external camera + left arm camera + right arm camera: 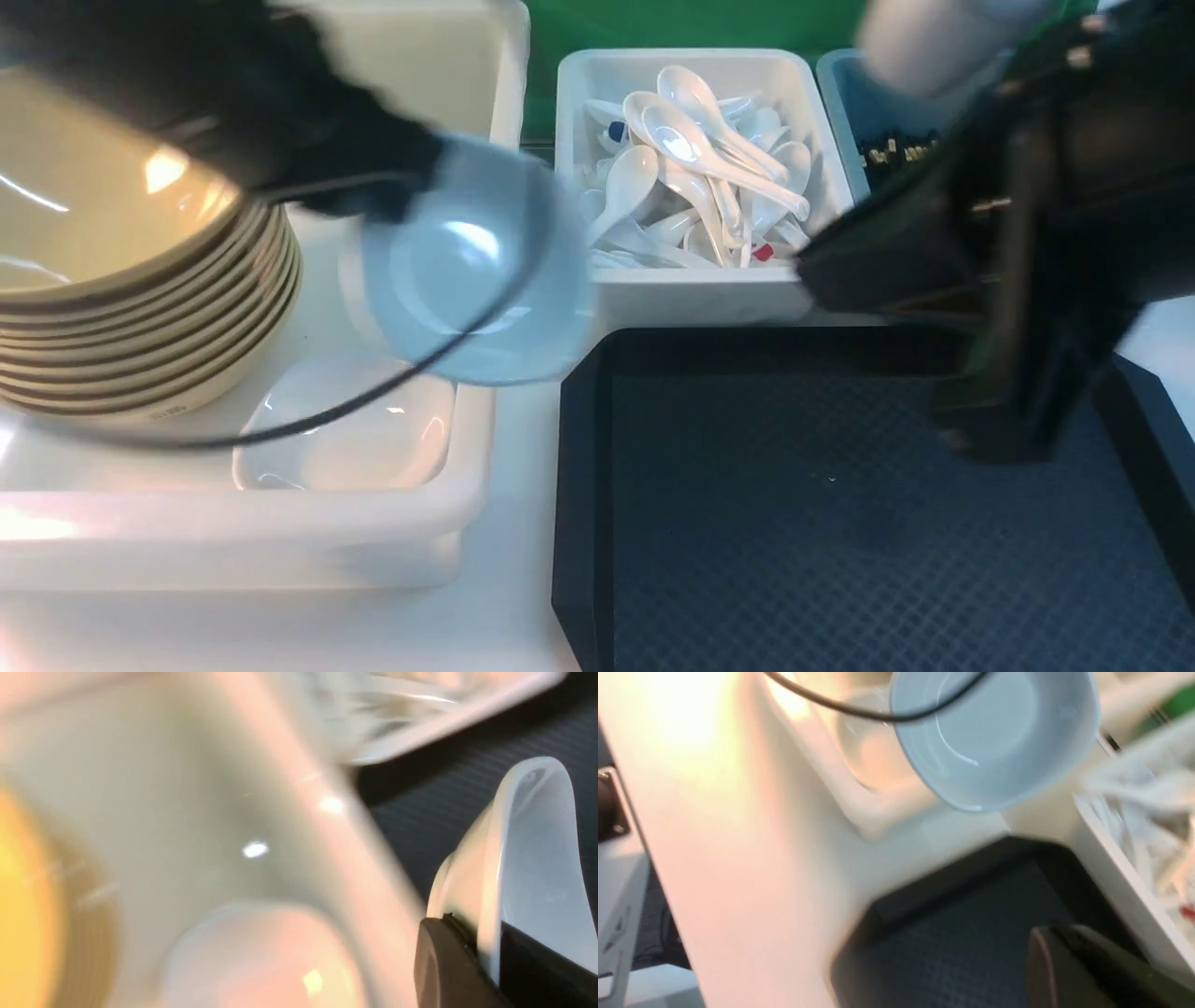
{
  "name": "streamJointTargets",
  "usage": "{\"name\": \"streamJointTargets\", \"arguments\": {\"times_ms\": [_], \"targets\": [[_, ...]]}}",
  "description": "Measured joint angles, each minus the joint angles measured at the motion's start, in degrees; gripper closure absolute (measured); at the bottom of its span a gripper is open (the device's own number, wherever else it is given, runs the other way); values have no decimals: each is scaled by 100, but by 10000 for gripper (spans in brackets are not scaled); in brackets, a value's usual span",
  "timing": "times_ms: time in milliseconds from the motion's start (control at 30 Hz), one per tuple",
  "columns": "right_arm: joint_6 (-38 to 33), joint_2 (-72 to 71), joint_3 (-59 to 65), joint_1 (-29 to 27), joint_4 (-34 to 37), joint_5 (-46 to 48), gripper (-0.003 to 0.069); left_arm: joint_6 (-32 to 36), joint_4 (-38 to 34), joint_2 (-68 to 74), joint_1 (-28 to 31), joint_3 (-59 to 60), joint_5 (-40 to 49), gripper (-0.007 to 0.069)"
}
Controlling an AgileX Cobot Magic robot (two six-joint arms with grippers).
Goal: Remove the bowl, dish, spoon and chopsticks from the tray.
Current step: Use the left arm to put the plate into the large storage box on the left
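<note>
White counter (523, 560) carries a black tray (579, 467), a big white tub (233, 541) to its left, and behind it a tub of white spoons (691, 299) and a blue-grey tub (840, 103).

The dish (467, 271) is off the tray. It hangs tilted with its hollow turned forward, over the near-right corner of the big tub, above a matching white dish (345, 439) lying there and beside the stack of tan bowls (140, 308). The left jaws are closed on it. The left wrist view shows the pads pinching one edge of its rim (490, 933), so the whole dish hangs from that single edge.

It looks small, stiff and light, but its glaze is glossy, so the narrow rim pinch could slip or let it swing. A hard dish like this may chip if dropped. The rim is the only place thin enough to take hold of, and it should be lowered nearly flat, nested into its twin, and released low.

The right jaws hang shut and empty over the far right of the tray, blurred. What shows of the tray is bare, so this is probably the last piece.
</note>
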Motion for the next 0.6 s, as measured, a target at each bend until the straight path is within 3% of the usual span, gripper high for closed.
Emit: {"name": "streamJointTargets", "arguments": {"times_ms": [200,433,600], "targets": [[-67,549,-18,192,44,-268,615,190,-260,-399,1172,1212,-473,624],[-73,711,-18,199,44,-241,615,787,-450,95,1267,1342,-511,621],[-80,711,-18,199,2,-118,614,1237,-445,519,1271,1358,-636,543]]}}
